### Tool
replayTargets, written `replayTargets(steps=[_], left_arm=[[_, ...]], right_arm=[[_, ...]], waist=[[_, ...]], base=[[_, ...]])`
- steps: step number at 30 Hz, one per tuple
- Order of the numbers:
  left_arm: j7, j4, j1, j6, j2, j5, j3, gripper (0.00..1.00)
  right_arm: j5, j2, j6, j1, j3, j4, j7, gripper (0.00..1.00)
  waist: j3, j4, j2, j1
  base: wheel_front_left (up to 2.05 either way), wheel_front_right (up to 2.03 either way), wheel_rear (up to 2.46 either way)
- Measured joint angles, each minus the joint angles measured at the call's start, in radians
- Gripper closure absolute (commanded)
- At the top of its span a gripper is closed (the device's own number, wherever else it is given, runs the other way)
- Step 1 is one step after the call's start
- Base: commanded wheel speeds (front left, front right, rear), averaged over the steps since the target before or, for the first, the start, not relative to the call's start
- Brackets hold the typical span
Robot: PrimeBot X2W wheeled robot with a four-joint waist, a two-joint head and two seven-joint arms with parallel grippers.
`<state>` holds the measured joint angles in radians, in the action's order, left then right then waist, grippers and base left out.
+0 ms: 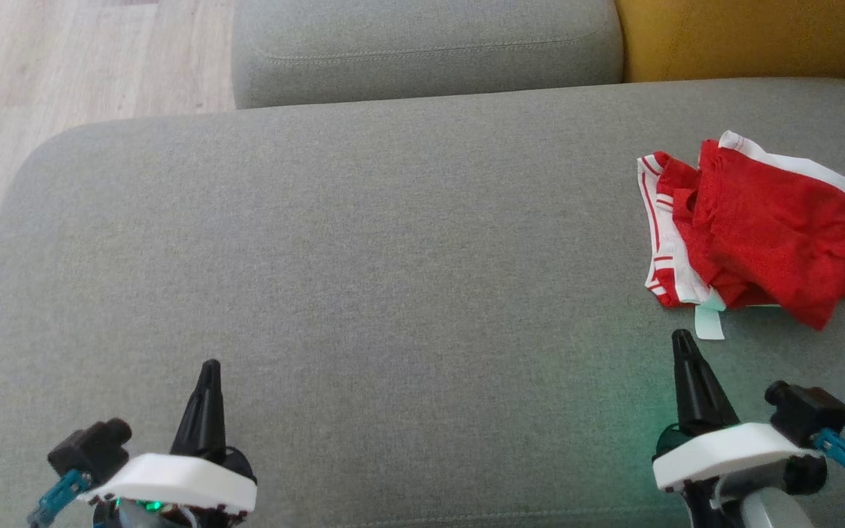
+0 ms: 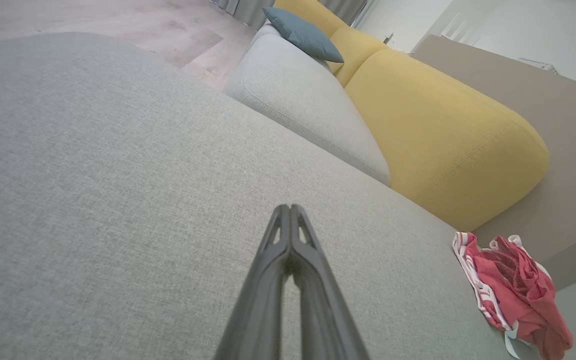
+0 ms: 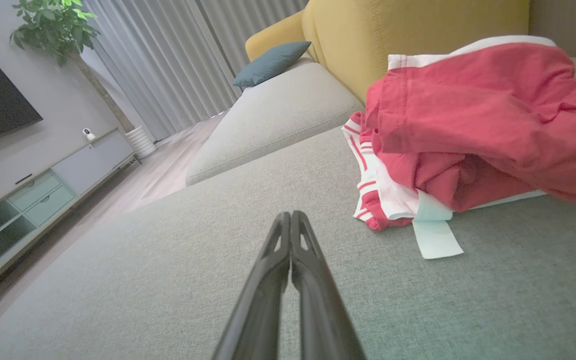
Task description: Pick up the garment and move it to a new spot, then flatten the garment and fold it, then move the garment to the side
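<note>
the red garment [image 1: 760, 227] looks light, soft and floppy, likely mesh; its white waistband [image 1: 789, 163] seems the firmest hold. left gripper [image 1: 209, 367] and right gripper [image 1: 681, 337] are both closed, empty.

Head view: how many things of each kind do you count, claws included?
Garments: 1, the red garment
Claws: 2, the left claw and the right claw, both shut
Grey cushions: 2, the large grey cushion and the far grey cushion
Yellow cushions: 1, the yellow cushion
Total: 6
</note>
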<state>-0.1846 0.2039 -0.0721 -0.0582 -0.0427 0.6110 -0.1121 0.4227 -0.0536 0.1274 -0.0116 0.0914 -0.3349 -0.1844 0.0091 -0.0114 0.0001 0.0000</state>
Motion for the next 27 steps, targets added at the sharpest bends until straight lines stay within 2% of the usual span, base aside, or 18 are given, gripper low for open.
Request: replayTargets(steps=[27], left_arm=[[0.076, 0.023, 0.028, -0.014, -0.001, 0.278, 0.042, 1.0]], right_arm=[[0.336, -0.004, 0.0, -0.004, -0.042, 0.017, 0.068, 1.0]], waist=[[-0.002, 0.003, 0.0, 0.0]], base=[[0.0, 0.0, 0.0]])
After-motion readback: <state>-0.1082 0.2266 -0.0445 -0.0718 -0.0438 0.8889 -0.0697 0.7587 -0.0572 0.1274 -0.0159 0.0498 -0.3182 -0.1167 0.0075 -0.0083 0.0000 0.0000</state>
